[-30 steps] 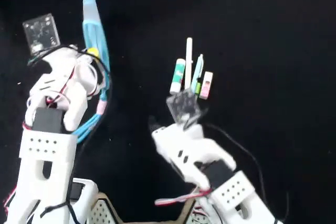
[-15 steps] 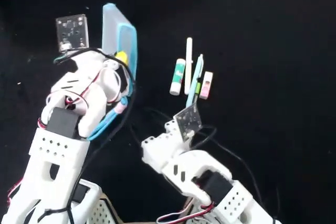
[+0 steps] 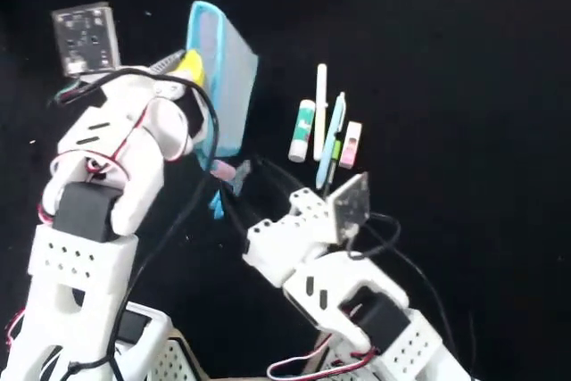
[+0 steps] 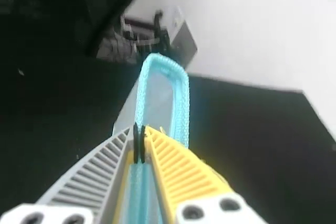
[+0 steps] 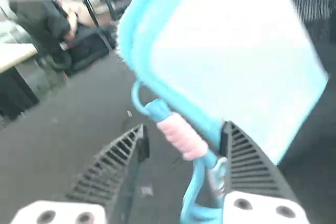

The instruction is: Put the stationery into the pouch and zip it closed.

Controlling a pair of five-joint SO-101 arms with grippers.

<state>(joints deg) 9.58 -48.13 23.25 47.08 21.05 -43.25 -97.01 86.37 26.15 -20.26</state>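
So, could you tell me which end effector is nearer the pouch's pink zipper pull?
Right. The right end effector is open with the pink zipper pull between its fingers; the left end effector clamps the pouch rim farther along.

The pouch (image 3: 227,86), held up by the left hand (image 4: 139,140), blocks the way straight ahead of the right hand (image 5: 184,129). Its pink pull (image 5: 178,136) sits between the spread fingers. Stationery (image 3: 326,127) lies to that hand's right, with bare surface (image 3: 464,86) beyond.
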